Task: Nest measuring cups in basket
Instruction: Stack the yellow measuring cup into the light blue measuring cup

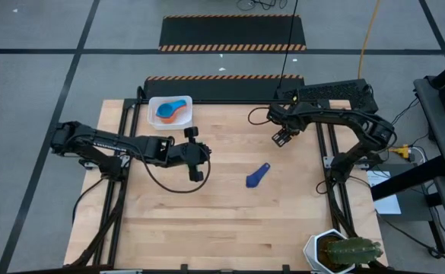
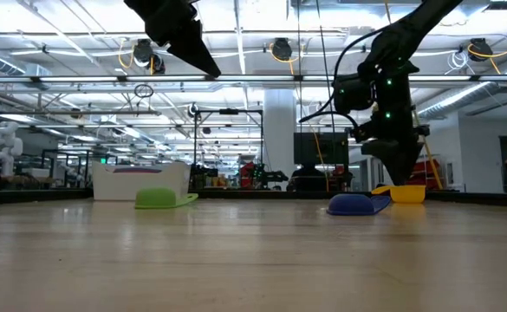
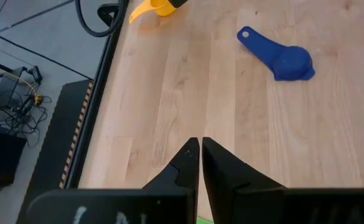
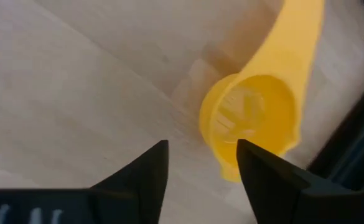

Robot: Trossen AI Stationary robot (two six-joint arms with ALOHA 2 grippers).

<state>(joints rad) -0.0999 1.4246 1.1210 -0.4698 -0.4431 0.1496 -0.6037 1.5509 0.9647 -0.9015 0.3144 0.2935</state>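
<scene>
The white basket (image 1: 153, 103) stands at the table's far left and holds an orange cup (image 1: 166, 116) and a light blue cup (image 1: 176, 106). A blue cup (image 1: 257, 175) lies on the table's middle; it also shows in the left wrist view (image 3: 281, 56). A yellow cup (image 4: 250, 121) stands mouth up on the table under my right gripper (image 4: 203, 152), which is open just above it, its fingers off the cup. A green cup (image 2: 162, 199) lies near the basket (image 2: 140, 182). My left gripper (image 3: 200, 149) is shut and empty, high above the table (image 1: 195, 152).
A white hexagonal cactus pot (image 1: 342, 251) stands at the table's near right corner. The wooden table between the blue cup and the near edge is bare. The table's black frame rails run along the left and right sides.
</scene>
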